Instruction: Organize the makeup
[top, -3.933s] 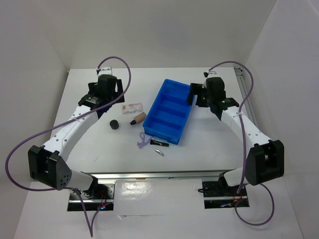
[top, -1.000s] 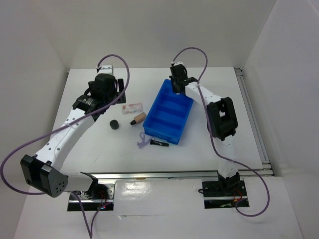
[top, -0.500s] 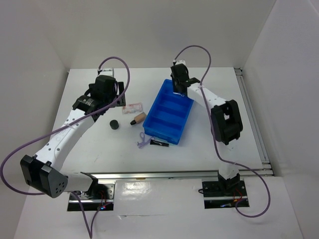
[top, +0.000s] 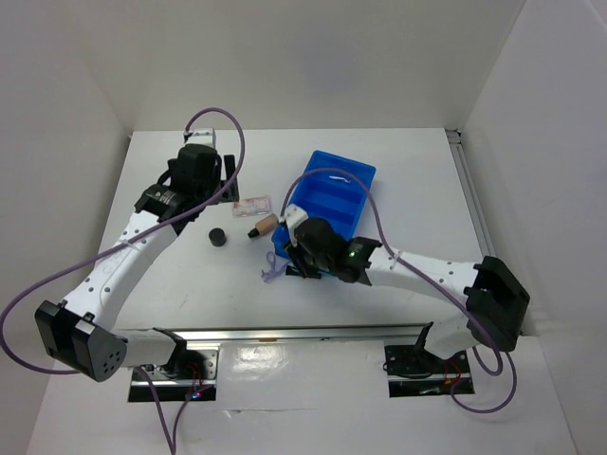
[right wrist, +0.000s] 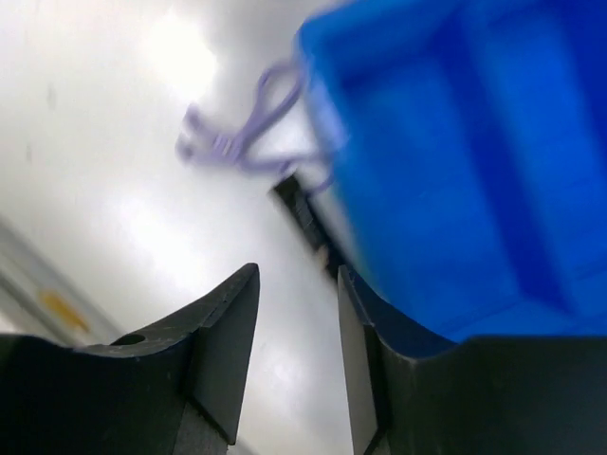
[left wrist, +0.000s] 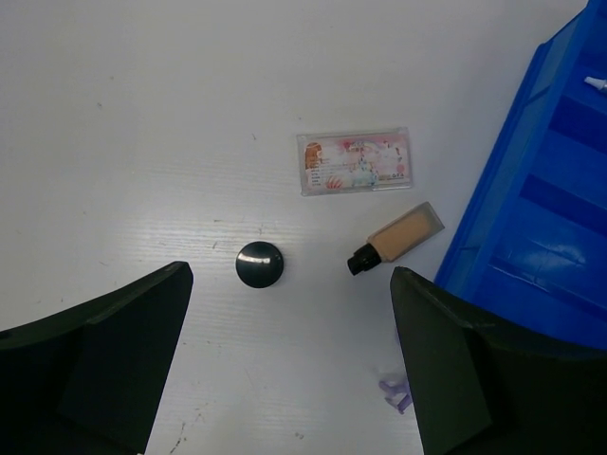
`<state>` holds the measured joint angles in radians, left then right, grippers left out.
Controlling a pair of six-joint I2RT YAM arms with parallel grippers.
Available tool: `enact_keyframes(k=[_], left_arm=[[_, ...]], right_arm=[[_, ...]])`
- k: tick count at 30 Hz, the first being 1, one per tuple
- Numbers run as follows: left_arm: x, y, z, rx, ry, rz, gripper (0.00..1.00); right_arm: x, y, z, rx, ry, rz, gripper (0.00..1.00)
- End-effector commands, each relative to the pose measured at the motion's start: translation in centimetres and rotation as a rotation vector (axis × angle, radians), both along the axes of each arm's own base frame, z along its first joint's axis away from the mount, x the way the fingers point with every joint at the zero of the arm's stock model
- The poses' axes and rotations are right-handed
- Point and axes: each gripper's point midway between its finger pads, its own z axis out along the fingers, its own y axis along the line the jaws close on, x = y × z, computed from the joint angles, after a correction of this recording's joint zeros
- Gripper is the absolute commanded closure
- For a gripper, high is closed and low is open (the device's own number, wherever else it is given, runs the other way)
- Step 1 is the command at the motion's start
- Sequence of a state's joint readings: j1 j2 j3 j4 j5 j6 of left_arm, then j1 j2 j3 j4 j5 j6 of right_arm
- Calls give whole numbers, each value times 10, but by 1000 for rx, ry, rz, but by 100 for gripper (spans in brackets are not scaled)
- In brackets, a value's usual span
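Arms are both out over the white surface (top: 408,161). The left arm runs long from its base up the left side, wrist bent so its camera looks straight down. The left gripper (left wrist: 292,275) hangs spread wide, with nothing between the fingers, above the loose makeup. The right arm swings out to the right, folds at the elbow and lies low across the front. The right gripper (right wrist: 297,275) sits at the near left corner of the large blue divided plastic tray (top: 332,204). Its fingers (right wrist: 223,341) stand a narrow gap apart and nothing is between them.

Now the count, all on the surface left of the tray or at its near corner:
- One small black round pot (left wrist: 259,263), standing alone.
- One tan tube with a black tip (left wrist: 394,237), lying at a slant just beside the tray wall.
- One pinkish flat packet (left wrist: 354,161), just beyond the tube.
- One thin purple loop (right wrist: 242,137) off the tray's near corner.
- One slim dark stick (right wrist: 308,223) against that corner, just ahead of the right gripper; the wrist view is blurred, so contact I cannot tell.
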<state>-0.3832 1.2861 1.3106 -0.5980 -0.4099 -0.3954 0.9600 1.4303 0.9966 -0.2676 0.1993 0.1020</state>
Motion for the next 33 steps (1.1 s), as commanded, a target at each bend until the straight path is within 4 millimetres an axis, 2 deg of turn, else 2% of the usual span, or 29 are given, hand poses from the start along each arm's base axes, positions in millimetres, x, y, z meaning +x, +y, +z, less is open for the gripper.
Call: enact_keyframes(k=[1, 4, 5, 6, 10, 13, 21, 29, 33], left_arm=[[5, -1, 12, 23, -41, -5, 0], [10, 8, 21, 72, -65, 28, 0], [6, 13, 17, 93, -43, 42, 0], [7, 18, 24, 104, -61, 68, 0], [4, 18, 25, 100, -57, 60, 0], [3, 16, 25, 90, -63, 52, 0], [1, 18, 24, 100, -55, 59, 0], [3, 18, 20, 104, -45, 58, 0], [4, 17, 17, 108, -37, 58, 0]], right_arm=[[-27, -2, -18, -49, 44, 77, 54], [-36, 4, -34, -93, 64, 103, 56], [-34, 5, -37, -99, 60, 97, 56], [-37, 7, -43, -113, 68, 107, 56], [-32, 13, -69, -158, 89, 100, 56], [-27, 17, -78, -169, 88, 93, 56], [-14, 12, -89, -215, 45, 35, 45], [2, 7, -99, -243, 17, -2, 45], [0, 10, -102, -239, 26, 19, 45]])
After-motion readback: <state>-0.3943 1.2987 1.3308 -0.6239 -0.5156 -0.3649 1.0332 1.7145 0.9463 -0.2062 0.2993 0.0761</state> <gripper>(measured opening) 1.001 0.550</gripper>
